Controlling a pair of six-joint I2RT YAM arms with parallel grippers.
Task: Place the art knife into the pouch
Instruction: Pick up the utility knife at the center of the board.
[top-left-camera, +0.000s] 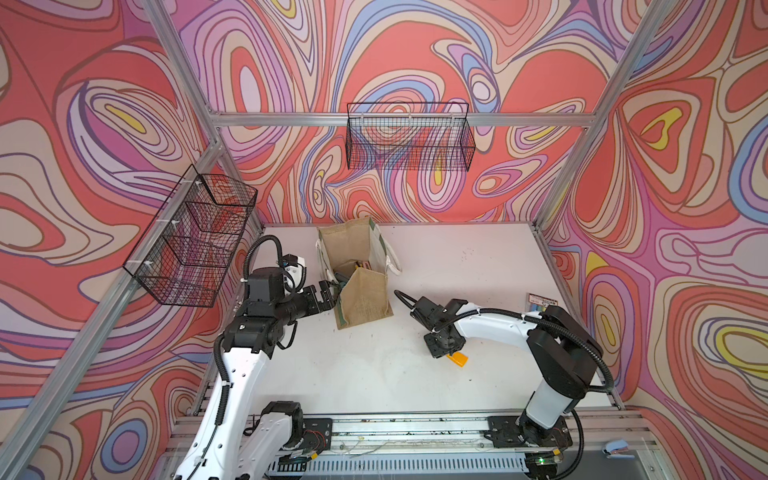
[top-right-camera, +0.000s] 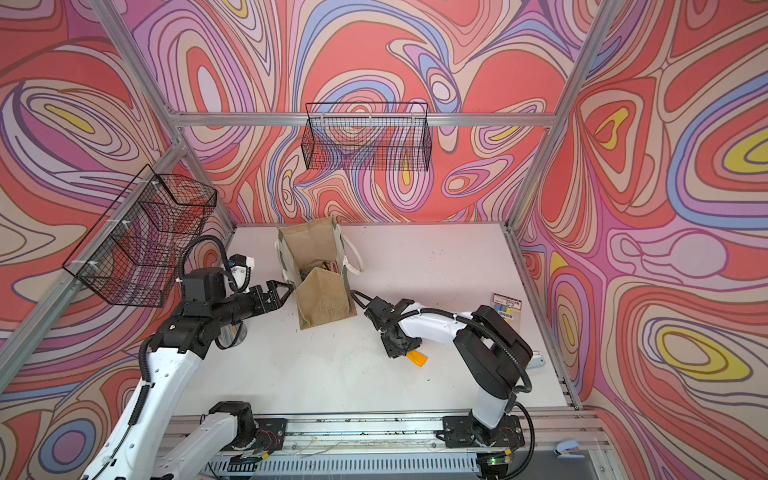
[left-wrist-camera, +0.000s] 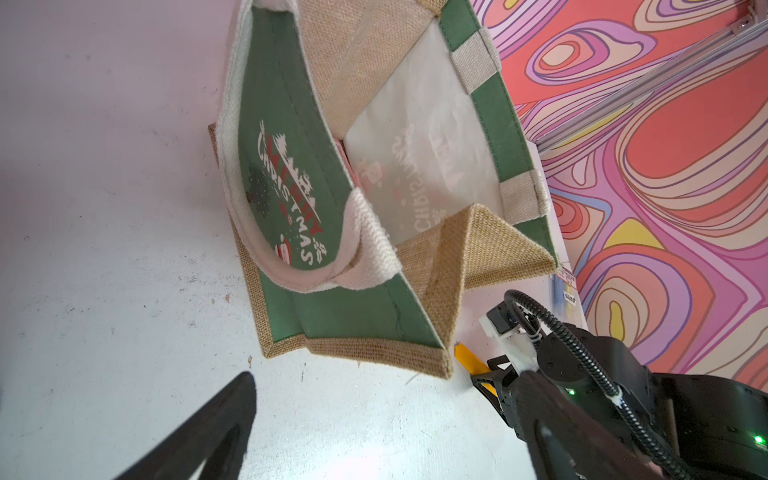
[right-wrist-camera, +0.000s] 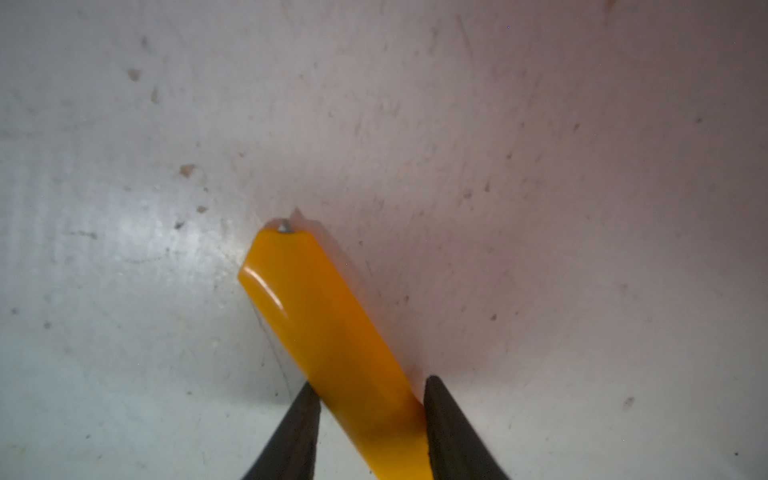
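Note:
The art knife (right-wrist-camera: 332, 332) is a flat orange bar lying on the white table (top-left-camera: 478, 266), and it shows in both top views (top-left-camera: 459, 359) (top-right-camera: 417, 358). My right gripper (right-wrist-camera: 370, 399) points down over it (top-left-camera: 445, 354), its two black fingers closing on the knife's sides. The pouch (top-left-camera: 365, 299) stands open at the back left of the table, a tan jute bag with a green Christmas panel (left-wrist-camera: 291, 187). My left gripper (top-left-camera: 328, 293) hangs wide open just left of the pouch, with nothing between its fingers (left-wrist-camera: 374, 419).
Several items lie inside the pouch (top-left-camera: 353, 268). A card-backed packet (top-left-camera: 540, 301) lies at the table's right edge. Black wire baskets hang on the back wall (top-left-camera: 409, 137) and the left wall (top-left-camera: 195, 245). A metal cup (top-right-camera: 230, 334) stands under my left arm.

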